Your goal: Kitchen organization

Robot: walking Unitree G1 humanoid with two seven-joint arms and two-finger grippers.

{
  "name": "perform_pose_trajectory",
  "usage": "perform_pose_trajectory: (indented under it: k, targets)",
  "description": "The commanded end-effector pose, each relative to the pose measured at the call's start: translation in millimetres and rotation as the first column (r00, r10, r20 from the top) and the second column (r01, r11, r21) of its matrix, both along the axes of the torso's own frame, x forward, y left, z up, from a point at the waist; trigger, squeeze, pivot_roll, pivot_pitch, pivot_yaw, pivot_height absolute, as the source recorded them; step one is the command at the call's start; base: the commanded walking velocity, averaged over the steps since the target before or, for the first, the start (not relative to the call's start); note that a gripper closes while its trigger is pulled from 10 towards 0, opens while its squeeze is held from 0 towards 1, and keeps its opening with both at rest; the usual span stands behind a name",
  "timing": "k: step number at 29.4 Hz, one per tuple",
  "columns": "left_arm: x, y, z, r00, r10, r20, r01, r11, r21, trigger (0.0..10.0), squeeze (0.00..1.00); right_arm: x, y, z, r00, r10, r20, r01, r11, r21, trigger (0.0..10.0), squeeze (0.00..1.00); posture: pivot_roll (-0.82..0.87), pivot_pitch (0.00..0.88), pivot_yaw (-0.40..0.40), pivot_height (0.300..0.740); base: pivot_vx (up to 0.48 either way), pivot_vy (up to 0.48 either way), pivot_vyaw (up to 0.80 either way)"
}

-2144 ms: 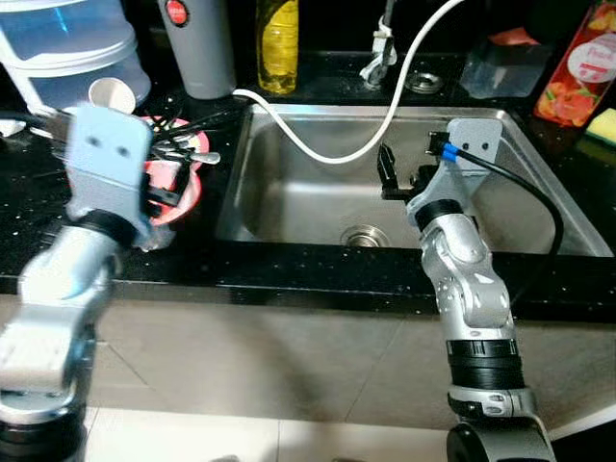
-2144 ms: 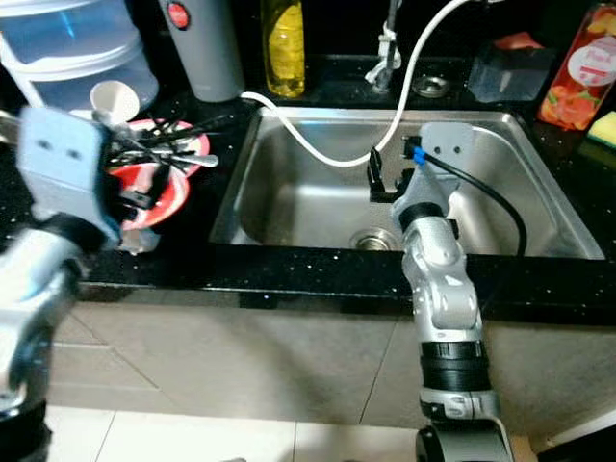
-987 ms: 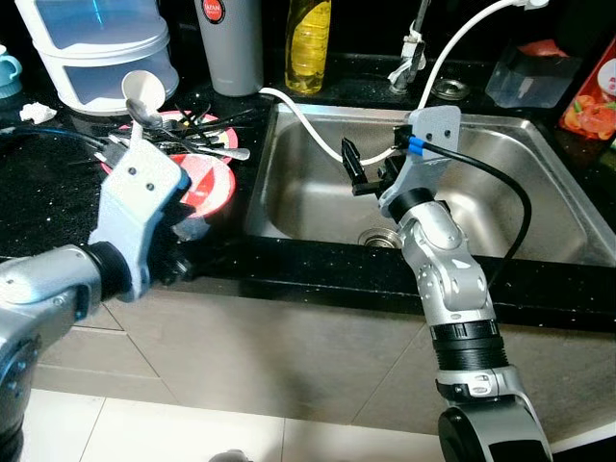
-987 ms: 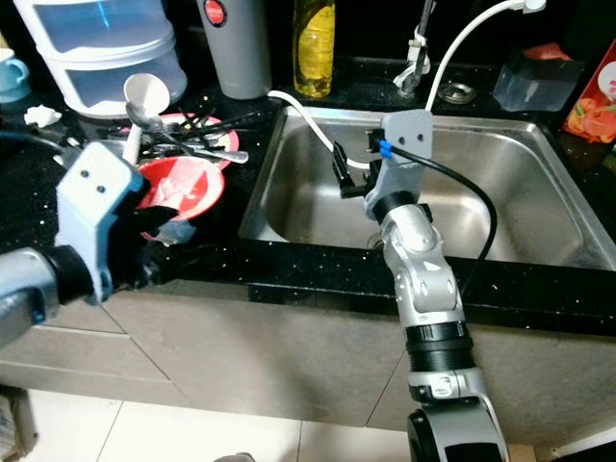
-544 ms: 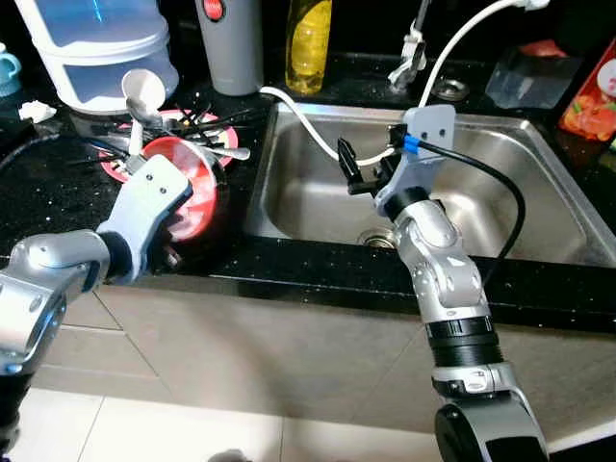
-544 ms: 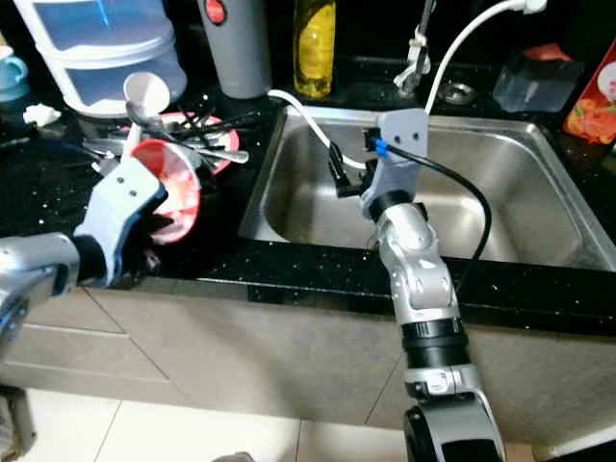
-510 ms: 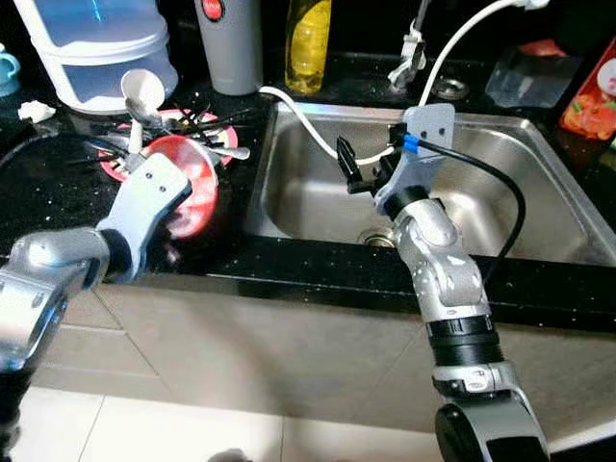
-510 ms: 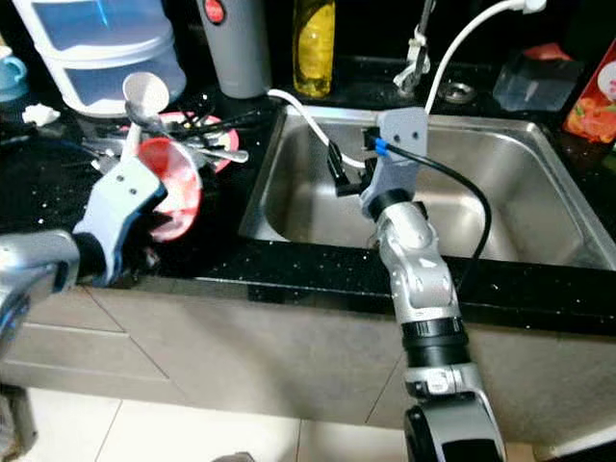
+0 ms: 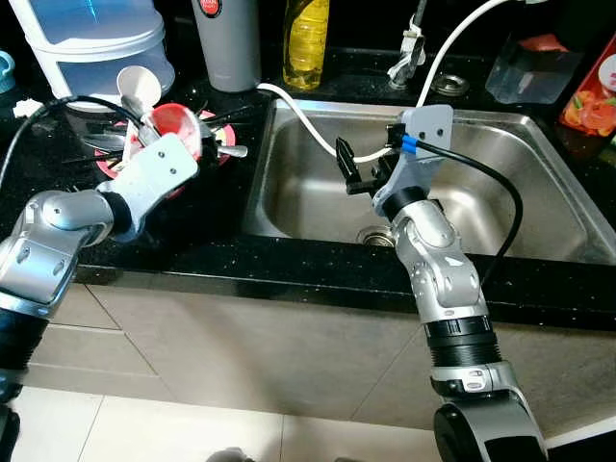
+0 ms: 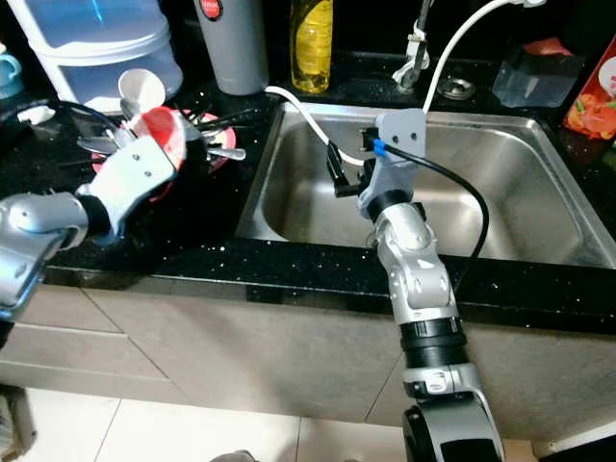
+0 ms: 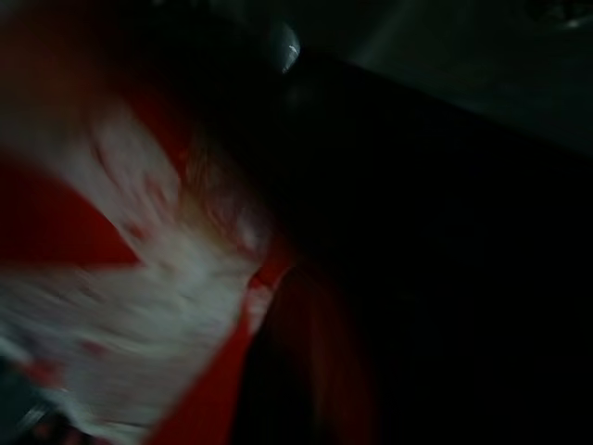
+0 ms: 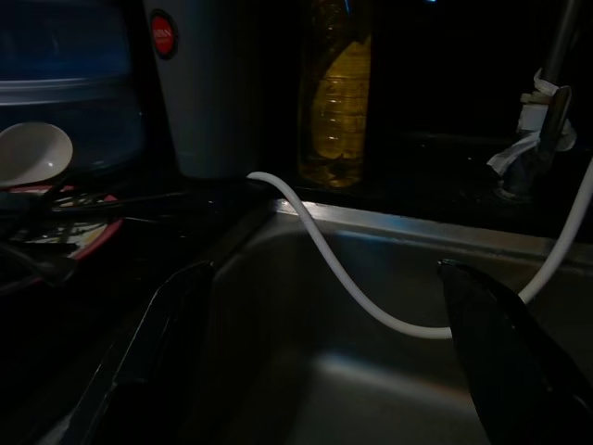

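Note:
A red bowl (image 9: 179, 119) with white smears inside hangs tilted over the pile of utensils at the left of the counter. My left gripper (image 9: 173, 141) is shut on it, its fingers hidden behind the grey wrist plate. In the left wrist view the red bowl (image 11: 139, 306) is a close red and white blur. My right gripper (image 9: 348, 169) hovers open above the steel sink (image 9: 539, 192) near its left wall. Its black fingers (image 12: 167, 324) stand wide apart with nothing between them.
A red plate (image 9: 114, 164) piled with dark utensils and a white ladle (image 9: 133, 85) lies left of the sink. Behind stand a clear stacked container (image 9: 87, 38), a grey tumbler (image 9: 229, 38) and a yellow oil bottle (image 9: 306, 38). A white hose (image 9: 318, 125) loops into the sink.
My left gripper has lifted the red bowl off the counter, tipped it on edge and carried it back over the utensil plate. The right gripper has stayed over the sink.

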State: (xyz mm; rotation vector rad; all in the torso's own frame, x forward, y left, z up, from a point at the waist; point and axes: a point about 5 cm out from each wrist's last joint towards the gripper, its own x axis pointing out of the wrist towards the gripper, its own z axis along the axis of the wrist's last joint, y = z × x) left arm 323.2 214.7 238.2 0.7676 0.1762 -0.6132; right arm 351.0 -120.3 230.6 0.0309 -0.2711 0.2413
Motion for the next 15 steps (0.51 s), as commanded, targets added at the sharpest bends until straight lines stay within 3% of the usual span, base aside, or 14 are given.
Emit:
perform_pose_trajectory:
  k: [1,6,10,11,13,14,15]
  targets:
    - [0.1,4.8,-12.4,0.998,0.003,-0.059,-0.001,0.999,0.034,0.0,0.0,-1.2,1.0,0.0,1.0,-0.004,0.007,0.004,1.0,-0.005,10.0,0.0,0.13,0.0,0.0,0.74,0.0,0.0,0.0]
    - [1.2,-3.2,-3.6,0.999,-0.049,0.013,0.049,0.998,0.034,0.0,0.0,-1.7,-0.3,0.0,1.0,-0.008,0.007,0.008,1.0,-0.006,10.0,0.0,0.13,0.0,-0.001,0.74,0.0,0.0,0.0]
    - [8.7,-18.8,14.4,0.98,-0.107,0.166,0.098,0.993,0.063,0.0,0.0,-1.6,0.6,0.2,1.0,-0.007,0.008,0.007,1.0,-0.005,10.0,0.0,0.13,0.0,-0.002,0.74,0.0,0.0,0.0]
    - [12.2,-24.4,22.2,0.964,-0.115,0.238,0.099,0.992,0.079,1.6,0.0,-1.4,1.0,0.9,1.0,-0.008,0.01,0.008,1.0,-0.003,10.0,0.0,0.12,0.0,0.0,0.74,0.0,0.0,0.0]
    - [12.2,-24.4,22.2,0.964,-0.115,0.238,0.099,0.992,0.079,1.6,0.0,-1.4,1.0,0.9,1.0,-0.008,0.01,0.008,1.0,-0.003,10.0,0.0,0.12,0.0,0.0,0.74,0.0,0.0,0.0]
    - [15.1,-30.9,29.9,0.947,-0.124,0.296,0.105,0.991,0.078,10.0,0.0,-1.3,1.1,1.7,1.0,-0.01,0.013,0.01,1.0,-0.002,10.0,0.0,0.12,0.0,0.002,0.74,0.0,0.0,0.0]
    - [15.1,-30.9,29.9,0.947,-0.124,0.296,0.105,0.991,0.078,10.0,0.0,-1.3,1.1,1.7,1.0,-0.01,0.013,0.01,1.0,-0.002,10.0,0.0,0.12,0.0,0.002,0.74,0.0,0.0,0.0]
